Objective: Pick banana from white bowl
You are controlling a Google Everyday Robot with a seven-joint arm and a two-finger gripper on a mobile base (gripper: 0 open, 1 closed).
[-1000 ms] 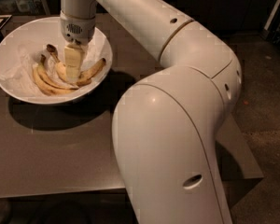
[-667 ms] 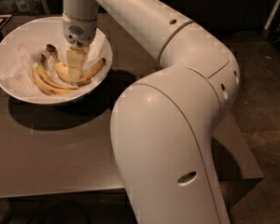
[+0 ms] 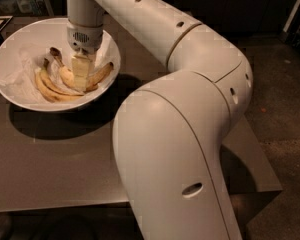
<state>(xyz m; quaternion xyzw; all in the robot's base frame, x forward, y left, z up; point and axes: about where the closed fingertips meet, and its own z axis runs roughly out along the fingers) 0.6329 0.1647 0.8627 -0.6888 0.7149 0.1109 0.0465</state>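
The white bowl (image 3: 20, 44) stands at the back left of the dark table (image 3: 65, 154). The banana (image 3: 101, 75), thick, yellow with brown spots and a dark stem tip, lies curved in the bowl. My gripper (image 3: 81, 76) reaches straight down into the bowl and sits on the middle of the banana, hiding that part. A thinner joined pair of bananas (image 3: 50, 86) lies just left of it, along the bowl's near side.
My arm's large white links (image 3: 175, 159) fill the right and front of the view and hide part of the table. The table's front edge runs along the bottom, and its right edge lies behind the arm. Dark floor (image 3: 285, 109) lies to the right.
The gripper stays down on the banana in the bowl. The arm's big near link has drifted slightly to the left. The bananas and bowl have not moved.
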